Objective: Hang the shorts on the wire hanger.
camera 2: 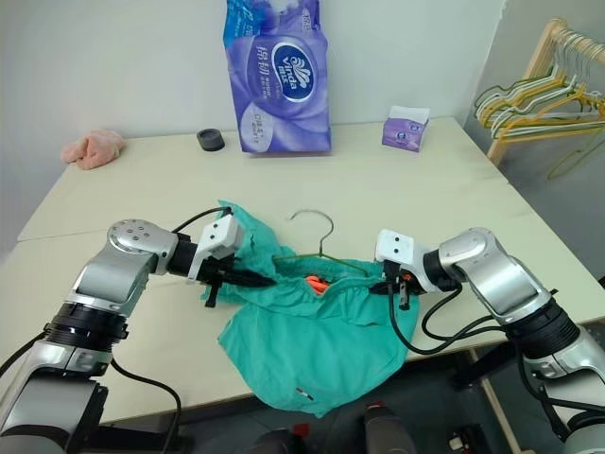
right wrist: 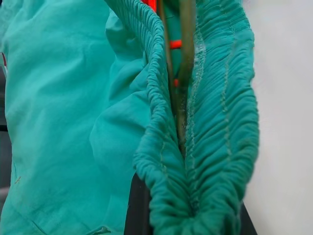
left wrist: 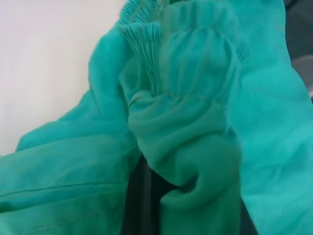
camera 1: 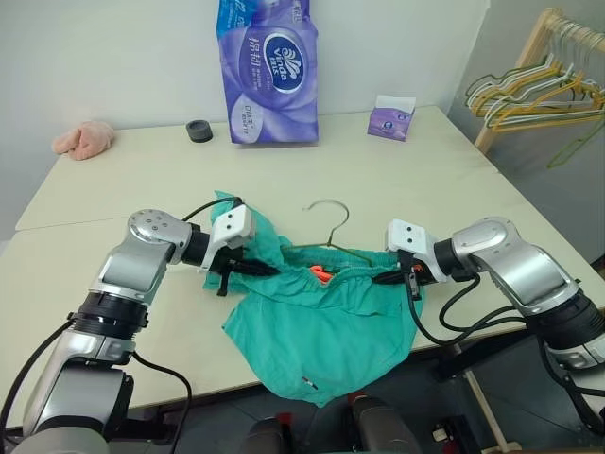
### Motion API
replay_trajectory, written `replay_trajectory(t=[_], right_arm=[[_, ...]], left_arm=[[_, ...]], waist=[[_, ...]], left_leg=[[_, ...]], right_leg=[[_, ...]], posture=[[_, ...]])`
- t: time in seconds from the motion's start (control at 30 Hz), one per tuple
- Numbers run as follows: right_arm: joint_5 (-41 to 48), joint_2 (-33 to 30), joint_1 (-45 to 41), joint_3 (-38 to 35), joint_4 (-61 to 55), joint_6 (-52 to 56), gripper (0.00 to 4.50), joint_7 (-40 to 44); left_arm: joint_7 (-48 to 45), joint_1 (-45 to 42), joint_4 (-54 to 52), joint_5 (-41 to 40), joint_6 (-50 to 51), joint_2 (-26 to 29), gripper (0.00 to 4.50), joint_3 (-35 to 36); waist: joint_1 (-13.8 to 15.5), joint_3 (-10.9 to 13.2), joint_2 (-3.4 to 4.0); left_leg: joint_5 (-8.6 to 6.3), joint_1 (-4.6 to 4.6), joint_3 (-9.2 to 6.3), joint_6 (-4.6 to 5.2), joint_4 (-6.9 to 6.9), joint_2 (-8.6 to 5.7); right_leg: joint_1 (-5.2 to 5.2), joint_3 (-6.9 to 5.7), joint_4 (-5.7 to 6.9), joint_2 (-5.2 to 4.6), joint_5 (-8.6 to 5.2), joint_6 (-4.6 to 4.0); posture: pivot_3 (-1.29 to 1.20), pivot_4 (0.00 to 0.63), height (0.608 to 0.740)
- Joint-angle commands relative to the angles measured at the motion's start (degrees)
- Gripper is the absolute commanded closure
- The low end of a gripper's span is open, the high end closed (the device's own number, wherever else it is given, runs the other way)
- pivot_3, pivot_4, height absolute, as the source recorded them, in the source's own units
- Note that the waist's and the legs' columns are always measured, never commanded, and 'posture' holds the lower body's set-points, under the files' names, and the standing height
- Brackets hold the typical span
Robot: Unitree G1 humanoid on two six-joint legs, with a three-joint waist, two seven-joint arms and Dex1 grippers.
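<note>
- two grippers hold the shorts (camera 1: 321, 331) at the waistband, over the table (camera 1: 425, 180).
- the right gripper (camera 1: 383, 278) is closed on the gathered waistband.
- the left gripper (camera 1: 267, 270) is at the other end; its fingers are nearly closed on the cloth.
- the wire hanger (camera 1: 331, 227) sits inside the waistband, its hook out above the cloth.

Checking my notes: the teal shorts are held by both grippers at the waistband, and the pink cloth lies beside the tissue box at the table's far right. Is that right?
Not quite. The pink cloth lies at the table's far left corner, as the left eye view shows, away from the tissue box. Both the left gripper and right gripper do hold the shorts.
</note>
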Motion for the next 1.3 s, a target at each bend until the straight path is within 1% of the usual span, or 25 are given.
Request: replay_trajectory(t=[0.03,0.07,0.1,0.33,0.43,0.53,0.63,0.73,0.93,1.03,1.13,1.3], right_arm=[[1.4,-0.1,-0.2,-2.8,-3.3,0.3,4.50,0.7],[1.6,-0.3,0.0,-3.2,-3.6,0.5,4.50,0.7],[1.7,-0.6,0.2,-3.6,-3.9,0.6,4.50,0.7],[2.5,-2.7,1.2,-5.6,-5.5,1.6,4.50,1.8],[3.1,-3.7,1.4,-6.1,-6.0,2.0,4.50,2.4],[3.9,-4.3,1.6,-6.5,-6.7,2.6,4.50,2.6],[4.5,-4.5,1.8,-6.8,-7.7,3.6,4.50,2.5],[5.0,-4.7,2.4,-7.1,-8.7,4.4,4.50,2.4],[5.7,-5.7,3.6,-7.6,-9.9,5.5,4.50,2.2],[6.0,-6.2,4.1,-7.9,-10.2,6.0,4.50,2.1],[6.3,-8.0,5.7,-8.6,-10.2,6.5,4.50,2.7],[7.0,-10.4,8.7,-10.2,-10.6,6.8,4.50,2.8]], left_arm=[[0.3,-3.1,2.1,-2.0,-0.1,0.5,2.80,3.1],[-0.3,-3.3,3.1,-1.6,-0.7,1.2,2.43,3.0],[-0.6,-3.4,3.9,-1.2,-1.5,1.8,2.21,3.0],[-3.0,-3.5,10.0,3.0,-10.7,5.1,0.11,1.0],[-1.9,-4.1,12.7,4.8,-14.6,4.7,0.11,0.8],[-0.3,-4.8,15.0,6.2,-17.9,3.0,0.11,0.6],[5.4,-6.4,18.9,7.8,-22.7,-0.4,0.11,1.5],[8.2,-7.8,21.8,7.6,-25.1,-2.9,0.68,2.5],[7.2,-7.7,23.4,8.2,-27.4,-2.7,2.56,1.6],[8.0,-7.7,23.9,8.5,-27.8,-2.6,3.50,1.9],[10.0,-8.5,25.7,9.3,-28.3,-2.1,4.45,2.6],[11.6,-8.3,27.2,10.0,-29.1,-1.1,4.48,2.8]], waist=[[-0.1,0.0,0.00],[-0.1,0.0,0.00],[-0.1,0.0,0.00],[0.0,0.0,0.01],[0.0,0.0,0.01],[0.0,0.0,0.01],[0.1,0.0,0.01],[0.0,0.0,0.00],[-0.5,0.0,0.01],[-0.5,0.0,0.01],[-0.3,0.0,0.01],[-0.3,0.0,0.01]], left_leg=[[0.00,0.00,0.00,0.00,0.00,0.00],[0.00,0.00,0.00,0.00,-0.01,0.00],[-0.01,0.01,0.01,-0.01,-0.01,0.00],[-0.01,0.00,0.01,-0.02,-0.01,0.00],[-0.02,0.01,0.01,-0.03,0.00,-0.01],[-0.02,0.00,0.00,-0.03,0.00,-0.01],[-0.02,-0.01,0.00,-0.03,0.00,-0.02],[-0.02,-0.02,0.00,-0.03,0.01,-0.02],[-0.02,-0.02,-0.01,-0.02,-0.02,0.00],[-0.03,-0.02,-0.02,-0.02,-0.01,0.00],[-0.03,-0.03,-0.03,-0.02,0.00,-0.01],[-0.03,-0.03,-0.04,-0.02,0.00,-0.01]], right_leg=[[0.00,0.00,0.00,0.00,0.00,0.00],[0.00,0.01,0.00,0.00,0.00,0.00],[0.00,0.01,0.00,0.00,0.00,0.00],[-0.01,0.01,0.00,-0.01,0.00,0.00],[0.00,-0.02,-0.01,-0.03,0.00,0.00],[0.00,-0.03,-0.01,-0.04,0.00,0.00],[0.00,-0.03,-0.01,-0.07,0.00,0.00],[0.00,-0.04,-0.01,-0.09,0.00,0.00],[-0.02,-0.04,0.00,-0.09,0.00,0.00],[-0.02,-0.06,-0.01,-0.09,0.00,0.00],[0.00,-0.07,-0.01,-0.10,0.00,0.00],[0.00,-0.09,-0.02,-0.10,0.00,0.01]], posture=[[-0.22,0.089,0.740],[-0.23,0.089,0.740],[-0.23,0.089,0.740],[-0.23,0.089,0.740],[-0.23,0.089,0.740],[-0.24,0.090,0.740],[-0.24,0.091,0.740],[-0.25,0.094,0.740],[-0.25,0.097,0.740],[-0.25,0.098,0.740],[-0.25,0.097,0.740],[-0.25,0.098,0.740]])
